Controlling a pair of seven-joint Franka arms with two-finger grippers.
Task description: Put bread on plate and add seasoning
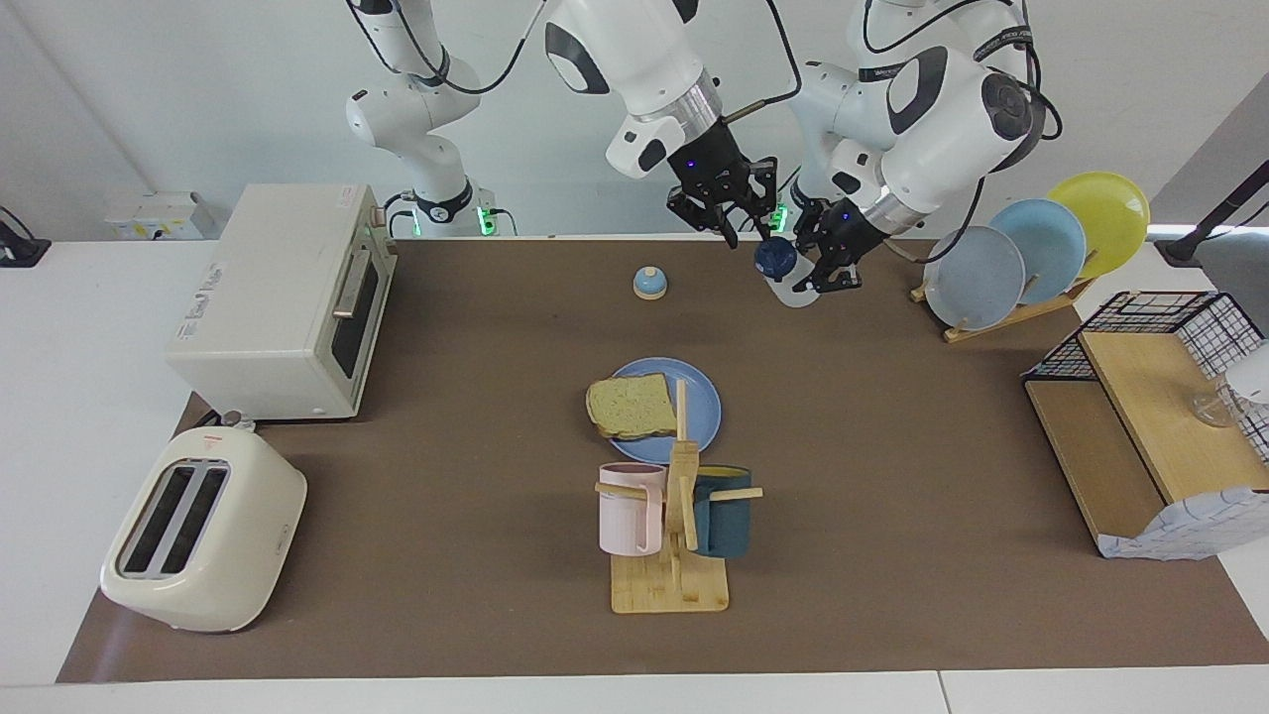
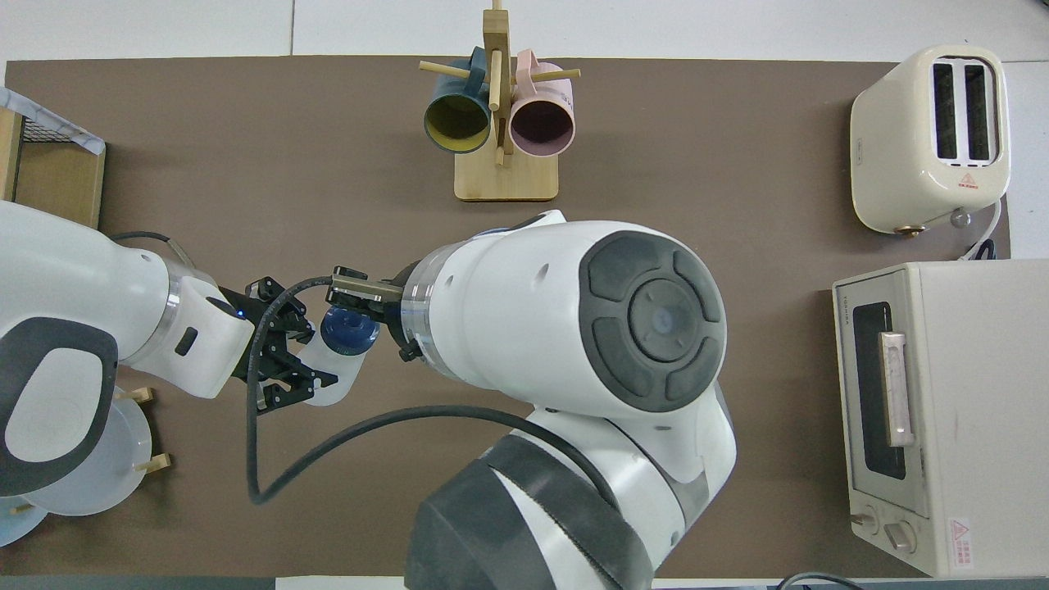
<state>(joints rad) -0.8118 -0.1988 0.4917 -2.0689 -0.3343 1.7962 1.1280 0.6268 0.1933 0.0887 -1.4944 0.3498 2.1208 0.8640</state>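
Nearest the robots, both grippers are up in the air over the strip of brown mat (image 1: pixel 892 476) by the robots' edge. The left gripper (image 1: pixel 831 266) is clamped on the body of the seasoning bottle (image 1: pixel 793 290), holding it tilted with its dark blue cap (image 1: pixel 774 258) turned toward the right gripper (image 1: pixel 732 213). The right gripper hangs at the cap, its fingers partly spread beside it; whether they touch the cap cannot be told.

On the mat just beside that spot, toward the right arm's end, sits a small blue-domed bell (image 1: pixel 649 283), standing free. At the left arm's end, plates stand upright in a wooden rack (image 1: pixel 1001 315) close to the mat's edge.

Farther out, at mid-table, lies the blue plate (image 1: pixel 702 407). The bread (image 1: pixel 632 407) rests on it, one edge overhanging the rim toward the right arm's end. Open mat lies between the plate and the bell.

Farther still, just beside the plate, the mug stand (image 1: pixel 670 580) carries a pink mug (image 1: pixel 629 508) and a dark teal mug (image 1: pixel 722 511).

The toaster oven (image 1: pixel 283 297) and toaster (image 1: pixel 203 531) line the right arm's end; a wire-and-wood shelf (image 1: pixel 1140 416) occupies the left arm's end.
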